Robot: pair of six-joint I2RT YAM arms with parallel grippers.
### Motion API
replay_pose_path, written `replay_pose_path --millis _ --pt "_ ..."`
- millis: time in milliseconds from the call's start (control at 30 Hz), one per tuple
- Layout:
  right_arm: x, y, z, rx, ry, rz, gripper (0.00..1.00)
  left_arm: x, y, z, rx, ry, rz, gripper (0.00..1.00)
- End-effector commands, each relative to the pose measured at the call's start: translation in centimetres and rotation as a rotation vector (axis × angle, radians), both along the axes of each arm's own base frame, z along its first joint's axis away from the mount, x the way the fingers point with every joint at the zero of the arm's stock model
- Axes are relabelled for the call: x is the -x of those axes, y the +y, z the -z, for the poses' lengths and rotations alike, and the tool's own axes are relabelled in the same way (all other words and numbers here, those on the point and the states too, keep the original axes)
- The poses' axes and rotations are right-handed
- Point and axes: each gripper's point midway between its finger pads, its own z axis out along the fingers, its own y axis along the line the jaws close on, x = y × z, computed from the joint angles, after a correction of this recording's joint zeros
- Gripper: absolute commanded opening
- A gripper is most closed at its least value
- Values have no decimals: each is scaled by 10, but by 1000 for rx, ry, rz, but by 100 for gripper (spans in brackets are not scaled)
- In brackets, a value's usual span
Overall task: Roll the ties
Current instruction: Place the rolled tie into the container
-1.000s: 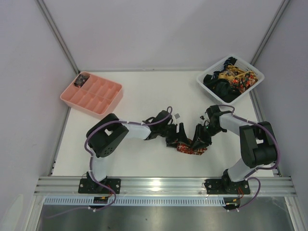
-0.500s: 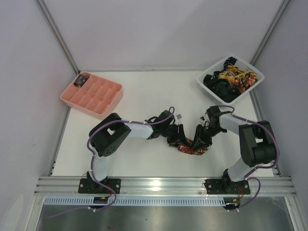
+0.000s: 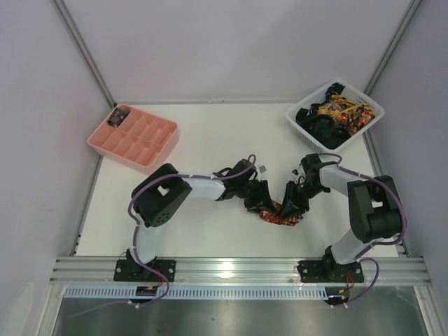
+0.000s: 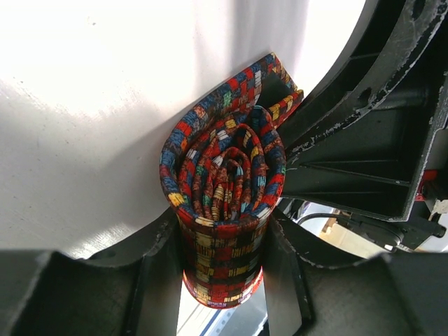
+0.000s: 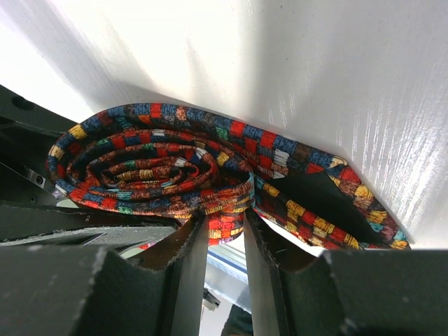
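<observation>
Pinching tie (image 4: 222, 189), spiral wrist-views only

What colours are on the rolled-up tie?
Little blocks of red, yellow, blue and black; the left wrist view shows the tie best.

The desk (image 3: 210, 140) is viewed whole from a fixed camera high above its near edge, tilted down and forward. Each wrist camera is set very close, aimed along its own jaws. The rolled tie (image 4: 224, 182) is shared by all three views.
</observation>
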Motion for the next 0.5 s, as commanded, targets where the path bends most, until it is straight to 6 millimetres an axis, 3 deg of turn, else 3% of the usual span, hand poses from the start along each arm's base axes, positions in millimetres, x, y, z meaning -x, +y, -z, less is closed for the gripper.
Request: replay_pose_path --millis 0,300,467 --pt "-11 0 -5 15 -51 -16 33 -3 0 5 -50 -88 -4 0" --pt "-39 0 -59 -26 -172 33 35 -14 27 -24 -84 -173 25 0" --pt "-47 2 -72 -42 -200 33 35 -27 52 -30 -148 -190 32 0"
